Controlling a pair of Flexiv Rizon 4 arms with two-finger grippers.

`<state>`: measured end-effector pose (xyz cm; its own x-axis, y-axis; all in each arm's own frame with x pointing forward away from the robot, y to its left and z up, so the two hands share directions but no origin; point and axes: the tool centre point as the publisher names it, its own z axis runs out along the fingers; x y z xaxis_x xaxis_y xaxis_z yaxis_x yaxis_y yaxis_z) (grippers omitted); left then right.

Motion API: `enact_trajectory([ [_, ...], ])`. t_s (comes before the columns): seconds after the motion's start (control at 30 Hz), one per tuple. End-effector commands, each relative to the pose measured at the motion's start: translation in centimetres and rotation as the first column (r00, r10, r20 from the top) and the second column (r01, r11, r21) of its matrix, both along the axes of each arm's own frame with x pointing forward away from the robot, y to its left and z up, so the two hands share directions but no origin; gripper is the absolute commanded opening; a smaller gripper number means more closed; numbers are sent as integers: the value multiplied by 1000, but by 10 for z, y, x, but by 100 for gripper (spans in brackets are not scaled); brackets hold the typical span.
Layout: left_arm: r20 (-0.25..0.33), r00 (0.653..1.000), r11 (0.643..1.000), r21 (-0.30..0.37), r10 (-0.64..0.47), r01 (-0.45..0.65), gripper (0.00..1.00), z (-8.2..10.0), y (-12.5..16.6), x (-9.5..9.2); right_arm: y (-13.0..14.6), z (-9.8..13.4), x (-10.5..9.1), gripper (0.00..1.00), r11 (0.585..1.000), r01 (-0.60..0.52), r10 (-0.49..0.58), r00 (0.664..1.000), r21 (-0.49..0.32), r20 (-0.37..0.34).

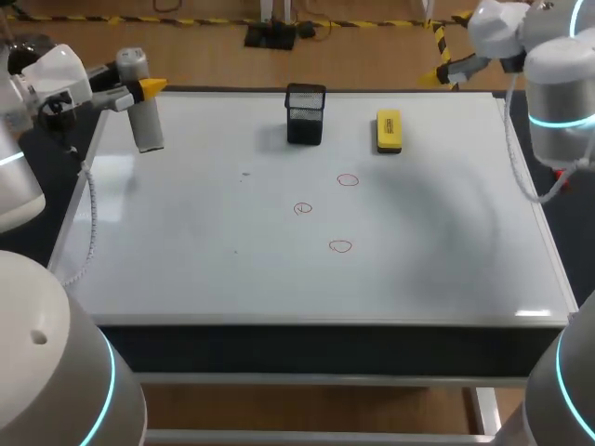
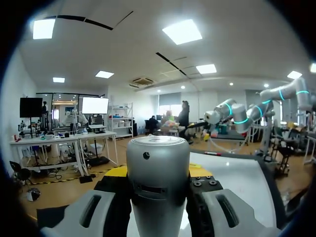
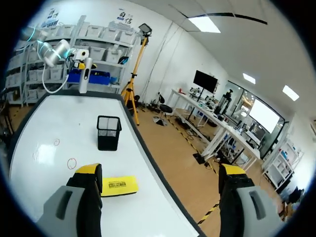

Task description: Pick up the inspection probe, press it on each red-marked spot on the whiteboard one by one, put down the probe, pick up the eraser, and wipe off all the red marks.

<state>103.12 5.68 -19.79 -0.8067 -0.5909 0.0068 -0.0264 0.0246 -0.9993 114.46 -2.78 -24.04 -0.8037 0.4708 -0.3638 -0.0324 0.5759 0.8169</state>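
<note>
The left gripper [image 2: 158, 174] is clamped on the inspection probe [image 2: 157, 187], which is held upright at the whiteboard's [image 1: 186, 251] far left corner. The right gripper [image 3: 160, 183] is spread wide with nothing gripped, off the far right corner. The yellow eraser [image 1: 389, 131] is seen lying beside the black mesh cup [image 1: 306, 114], and three red marks [image 1: 348, 180] are spotted mid-board.

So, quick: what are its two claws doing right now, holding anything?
Left gripper: closed, holding the probe.
Right gripper: open, holding nothing.
</note>
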Motion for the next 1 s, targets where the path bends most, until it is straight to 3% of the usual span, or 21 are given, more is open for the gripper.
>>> enact_trajectory([
  [0.03, 4, 1000, 1000, -3, 4, -4, 0, 0, 0, 0, 9, -2, 9, 100, 624, -567, 597, 790, -537, -140],
  [0.2, 4, 1000, 1000, -3, 4, -4, 0, 0, 0, 0, 21, -14, 5, 100, 325, -629, 743, 632, -706, -220],
  [0.3, 4, 1000, 1000, -3, 4, -4, 0, 0, 0, 0, 26, -20, 3, 100, 199, -610, 789, 564, -767, -244],
  [0.33, 4, 1000, 1000, -3, 4, -4, 0, 0, 0, 0, 28, -21, 3, 100, 200, -595, 792, 566, -778, -230],
  [0.37, 4, 1000, 1000, -3, 4, -4, 0, 0, 0, 0, 33, -21, 3, 100, 247, -590, 776, 596, -769, -208],
  [0.4, 4, 1000, 1000, -3, 4, -4, 0, 0, 0, 0, 40, -16, 2, 100, 352, -563, 735, 661, -748, -151],
  [0.93, 4, 1000, 1000, -3, 4, -4, 0, 0, 0, 0, 40, -16, 2, 100, 352, -563, 735, 661, -748, -151],
  [0.97, 4, 1000, 1000, -3, 4, -4, 0, 0, 0, 0, 44, -17, 4, 100, 255, -581, 783, 593, -773, -187],
  [1.0, 4, 1000, 1000, -3, 4, -4, 0, 0, 0, 0, 45, -18, 4, 100, 213, -588, 800, 563, -780, -206],
])
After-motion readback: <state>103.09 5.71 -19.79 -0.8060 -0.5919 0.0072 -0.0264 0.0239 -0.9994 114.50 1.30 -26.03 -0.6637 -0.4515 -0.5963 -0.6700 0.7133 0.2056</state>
